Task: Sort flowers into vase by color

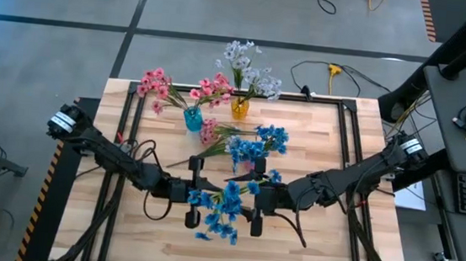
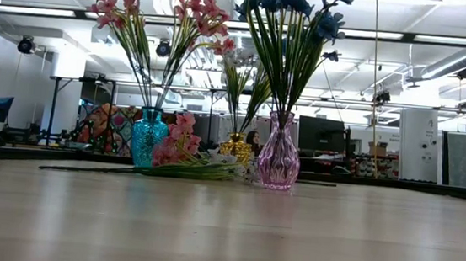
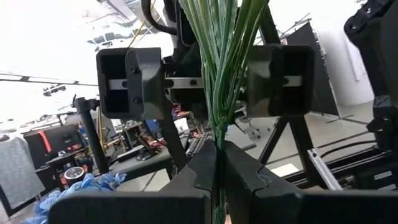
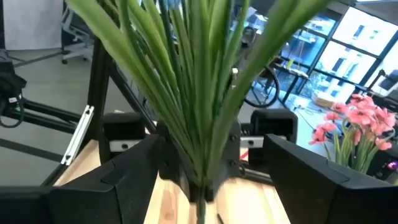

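At six o'clock on the table [image 1: 323, 257]: a bunch of blue flowers [image 1: 225, 204] hangs between the two claws, above the wood and well apart from the vases.
Left claw [image 1: 192, 196]: closed on the green stems [image 3: 217, 74] of that bunch; its own camera shows them pinched tight between the two fingers.
Right claw [image 1: 257, 207]: spread wide, one finger on each side of the same stems, gripping nothing.
Likely step: a handover, or a second grip to steady the bunch, is my reading.
Where the bunch belongs: the pink glass vase [image 2: 279, 156] near the table's centre, which already holds blue flowers.
Other vases: the teal vase [image 1: 192, 118] at eleven o'clock holds pink flowers; the yellow vase [image 1: 239, 108] at twelve o'clock holds white ones.
Loose flower: a pink spray [image 1: 209, 133] lies flat between the teal and pink vases.
Risk, dropping: if the left claw lets go before the right one closes, the thin stems could slip and scatter.
Risk, splaying: the stems fan out above the pinch, so a closing claw may catch only some.
Risk, tipping: the pink vase has a narrow neck and is already full; pushing more stems in off-line could knock it over or onto the loose spray.
Risk, collision: the claws face each other closely.
Writing: no brand, label or readable text shows.
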